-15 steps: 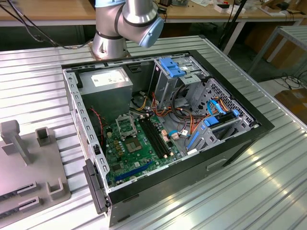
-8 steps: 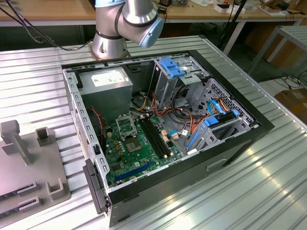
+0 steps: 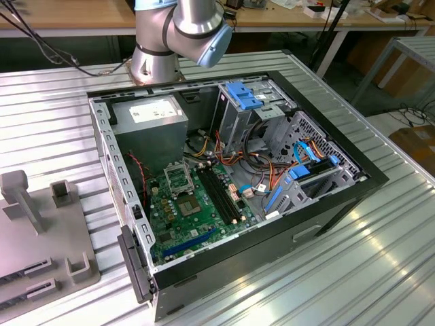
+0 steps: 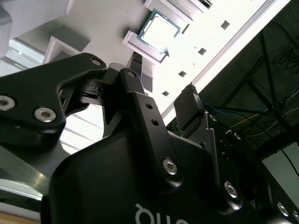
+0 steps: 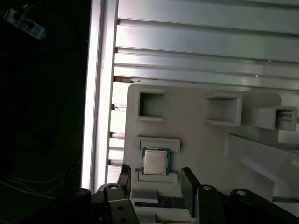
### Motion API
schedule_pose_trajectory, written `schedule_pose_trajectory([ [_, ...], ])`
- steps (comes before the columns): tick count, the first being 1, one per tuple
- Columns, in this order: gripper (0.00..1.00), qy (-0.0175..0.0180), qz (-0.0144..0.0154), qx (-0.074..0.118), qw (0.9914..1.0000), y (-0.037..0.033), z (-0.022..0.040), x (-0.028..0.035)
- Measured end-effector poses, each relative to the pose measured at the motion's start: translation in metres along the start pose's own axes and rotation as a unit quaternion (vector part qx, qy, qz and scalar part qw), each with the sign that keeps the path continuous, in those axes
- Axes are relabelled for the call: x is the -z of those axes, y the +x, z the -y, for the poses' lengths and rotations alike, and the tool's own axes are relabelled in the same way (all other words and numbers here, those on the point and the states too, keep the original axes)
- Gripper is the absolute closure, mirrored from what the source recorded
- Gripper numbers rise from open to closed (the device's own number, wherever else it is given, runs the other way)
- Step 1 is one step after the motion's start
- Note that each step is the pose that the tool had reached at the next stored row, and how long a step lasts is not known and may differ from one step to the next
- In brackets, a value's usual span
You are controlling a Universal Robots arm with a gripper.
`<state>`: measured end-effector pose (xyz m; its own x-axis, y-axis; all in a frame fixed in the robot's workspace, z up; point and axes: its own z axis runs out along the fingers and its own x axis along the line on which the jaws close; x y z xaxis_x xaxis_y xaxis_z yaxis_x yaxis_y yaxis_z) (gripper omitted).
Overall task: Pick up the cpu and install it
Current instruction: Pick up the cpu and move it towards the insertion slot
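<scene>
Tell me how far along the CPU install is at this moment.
Nothing looks done yet: the cpu lies in its slot on the grey tray. In hand: the gripper hangs open near it, holding nothing. Left: both the pickup and the install in the computer case.

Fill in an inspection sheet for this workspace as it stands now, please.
Surface: ribbed metal table; grey fixture tray at the exterior view's left.
Job's things: cpu lying in a tray pocket; open computer case with socket frame on its green board.
Clutter: nothing seen.
Grippers: gripper open, fingers above the cpu, not closed on it.
Cables: coloured wires inside the case; black cables behind the table.
Surroundings: wooden benches behind.
</scene>
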<state>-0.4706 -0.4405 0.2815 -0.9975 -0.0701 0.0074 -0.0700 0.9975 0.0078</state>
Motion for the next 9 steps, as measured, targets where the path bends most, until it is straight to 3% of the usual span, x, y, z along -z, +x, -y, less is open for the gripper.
schedule_pose_trajectory([
  [9,0.45,-0.0003,-0.0049,0.0,0.99999,-0.0003,0.0003,-0.0234],
])
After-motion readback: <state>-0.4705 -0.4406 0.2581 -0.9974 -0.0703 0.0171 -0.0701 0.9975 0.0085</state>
